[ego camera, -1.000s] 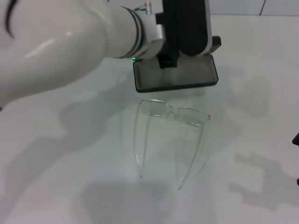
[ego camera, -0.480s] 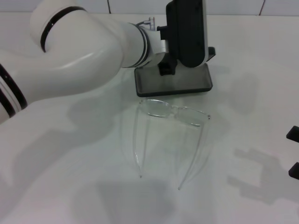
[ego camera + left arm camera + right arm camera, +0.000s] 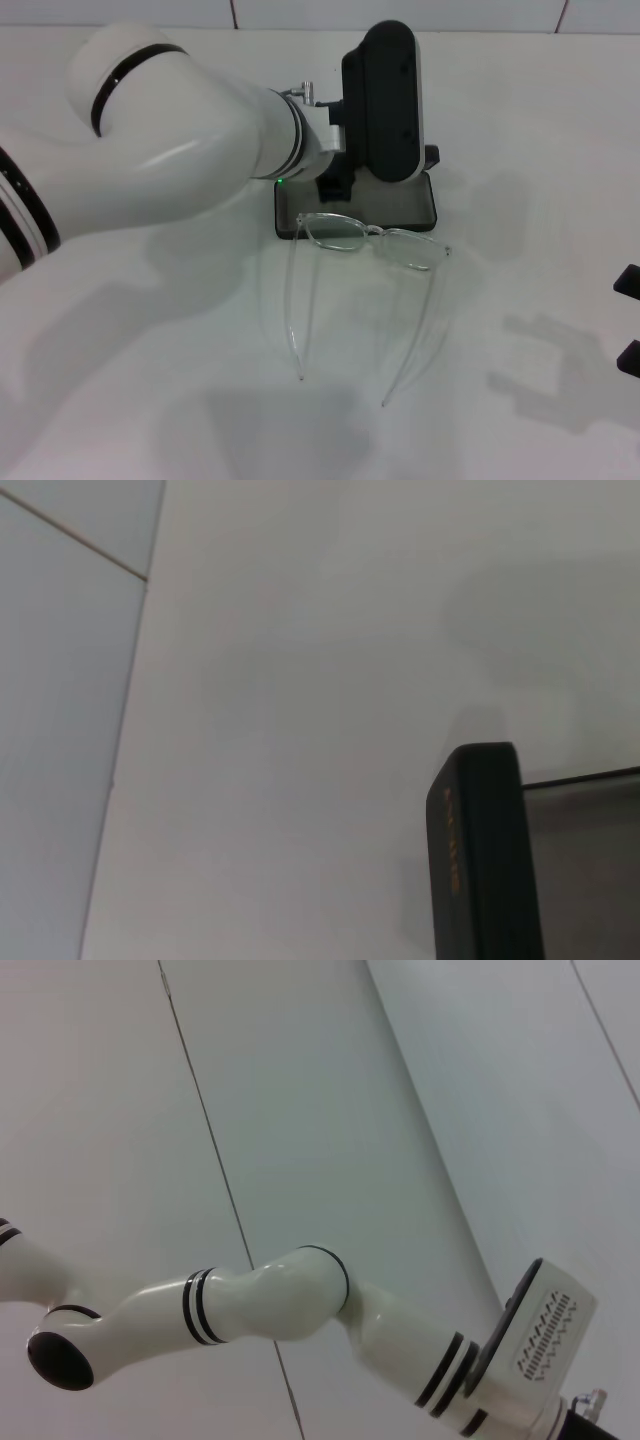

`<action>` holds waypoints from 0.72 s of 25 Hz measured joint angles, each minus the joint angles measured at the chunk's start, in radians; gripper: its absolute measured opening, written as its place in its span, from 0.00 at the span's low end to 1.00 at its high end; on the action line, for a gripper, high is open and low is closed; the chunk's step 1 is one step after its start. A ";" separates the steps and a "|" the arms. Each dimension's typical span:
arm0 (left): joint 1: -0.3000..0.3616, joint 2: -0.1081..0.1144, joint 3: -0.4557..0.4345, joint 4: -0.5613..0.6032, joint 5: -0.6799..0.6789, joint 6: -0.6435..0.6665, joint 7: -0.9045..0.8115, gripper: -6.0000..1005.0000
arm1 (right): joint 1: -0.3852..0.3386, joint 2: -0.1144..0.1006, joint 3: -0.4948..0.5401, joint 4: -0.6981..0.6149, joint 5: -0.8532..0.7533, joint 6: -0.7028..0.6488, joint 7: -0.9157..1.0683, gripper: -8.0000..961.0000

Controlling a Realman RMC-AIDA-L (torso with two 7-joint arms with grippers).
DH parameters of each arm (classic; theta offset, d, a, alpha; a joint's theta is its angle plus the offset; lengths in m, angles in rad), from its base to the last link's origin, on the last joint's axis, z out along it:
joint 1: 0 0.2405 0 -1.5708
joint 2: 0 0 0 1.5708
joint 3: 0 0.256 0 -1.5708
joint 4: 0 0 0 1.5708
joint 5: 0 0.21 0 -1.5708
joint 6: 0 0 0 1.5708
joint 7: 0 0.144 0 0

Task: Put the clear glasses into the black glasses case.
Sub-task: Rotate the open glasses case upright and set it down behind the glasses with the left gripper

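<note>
The clear glasses [image 3: 372, 240] rest on the white table, lenses toward the far side, with their thin temple arms [image 3: 300, 320] running toward me. Right behind them lies the black glasses case [image 3: 405, 205], open with its grey lining showing; its near edge meets the lenses. My left gripper [image 3: 336, 186] reaches down at the case's back left and is shut on it, its black hand standing over the case. In the left wrist view, the case's black rim [image 3: 480, 850] carries small orange lettering. My right gripper [image 3: 630, 318] sits open at the right edge, away from both.
The white table [image 3: 520, 120] stretches all around the case and glasses. My bulky left arm [image 3: 160, 130] fills the upper left of the head view and shows again as the left arm [image 3: 270, 1305] in the right wrist view.
The left gripper has lowered the case behind the glasses, shifting it only slightly sideways. The glasses have stayed put. The right gripper has barely moved.
</note>
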 joint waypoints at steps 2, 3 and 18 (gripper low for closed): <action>0.001 0.000 0.003 0.002 0.000 0.005 0.000 0.11 | 0.001 0.000 -0.002 0.000 0.000 0.004 0.001 0.80; 0.009 0.002 0.010 0.010 0.003 0.013 0.001 0.11 | 0.003 0.000 -0.004 0.000 0.000 0.006 0.001 0.80; 0.020 0.005 0.012 0.064 0.008 0.093 0.011 0.27 | 0.010 0.002 -0.002 0.001 0.000 0.012 0.005 0.80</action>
